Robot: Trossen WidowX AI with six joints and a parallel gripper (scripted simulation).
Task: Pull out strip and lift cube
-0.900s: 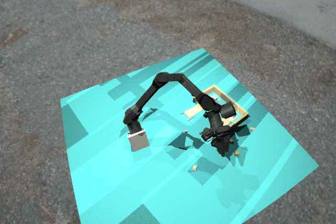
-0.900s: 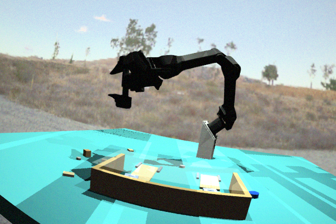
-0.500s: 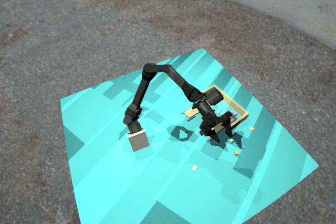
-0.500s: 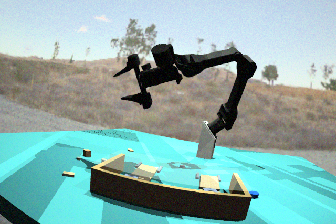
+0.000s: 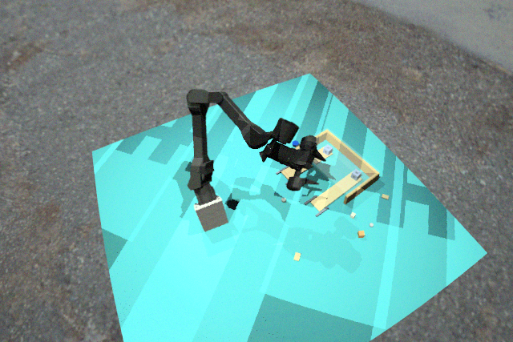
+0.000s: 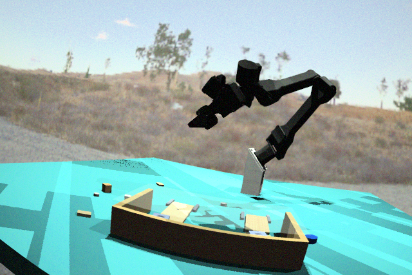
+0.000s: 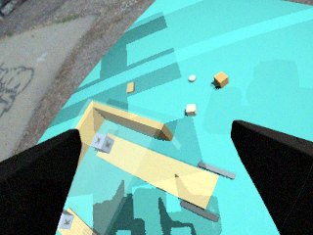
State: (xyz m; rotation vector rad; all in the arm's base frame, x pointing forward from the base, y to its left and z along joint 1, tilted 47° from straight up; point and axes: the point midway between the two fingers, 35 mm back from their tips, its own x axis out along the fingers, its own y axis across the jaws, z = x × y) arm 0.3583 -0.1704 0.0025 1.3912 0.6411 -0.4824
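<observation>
My gripper (image 5: 321,171) (image 7: 157,132) is open and empty, high above the strips. One pale wooden strip (image 5: 336,194) (image 6: 179,211) (image 7: 156,168) carries a grey-blue cube (image 5: 356,175) (image 7: 103,142) with dark marks at its far end. A second strip (image 5: 288,172) (image 6: 257,223) (image 7: 79,226) carries a similar cube (image 5: 327,150) (image 7: 66,220), marked with what looks like a K. The arm hides part of this strip in the top view. No break shows in the first strip; the second is too little in view to tell.
A three-sided wooden wall (image 5: 352,154) (image 6: 206,241) surrounds the cube ends, with a see-through sheet over them. Grey bars (image 7: 217,169) (image 7: 200,211) flank the first strip's near end. An orange cube (image 5: 361,234) (image 6: 106,187) (image 7: 221,79), small blocks and a blue disc (image 5: 295,143) (image 6: 311,239) lie around.
</observation>
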